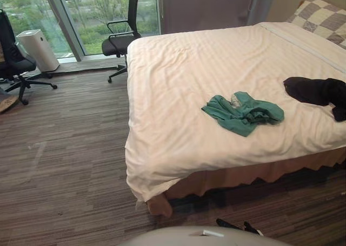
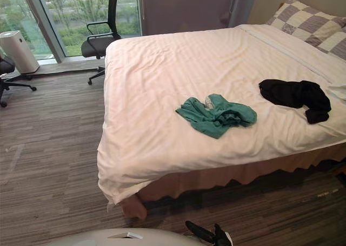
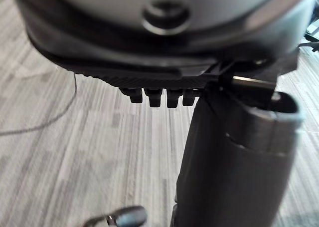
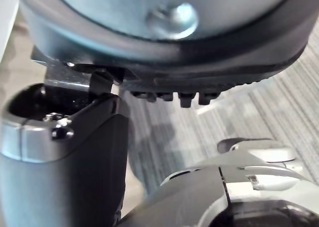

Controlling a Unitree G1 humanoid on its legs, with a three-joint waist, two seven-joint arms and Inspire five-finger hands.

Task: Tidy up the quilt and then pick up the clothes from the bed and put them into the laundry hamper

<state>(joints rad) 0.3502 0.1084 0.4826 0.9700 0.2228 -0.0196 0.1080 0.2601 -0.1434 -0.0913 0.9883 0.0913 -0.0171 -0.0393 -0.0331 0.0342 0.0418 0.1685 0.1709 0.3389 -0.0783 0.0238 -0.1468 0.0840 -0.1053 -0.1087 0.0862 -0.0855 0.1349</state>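
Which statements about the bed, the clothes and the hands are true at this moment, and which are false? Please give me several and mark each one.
1. The teal garment lies on the white quilt. True.
2. The black garment lies nearer the bed's foot than the teal garment. False: it lies nearer the checked pillow.
3. The two garments touch each other. False: bare quilt shows between them.
4. A black office chair stands by the window. True.
5. One hand holds the teal garment. False: the left hand and the right hand are open and hold nothing.
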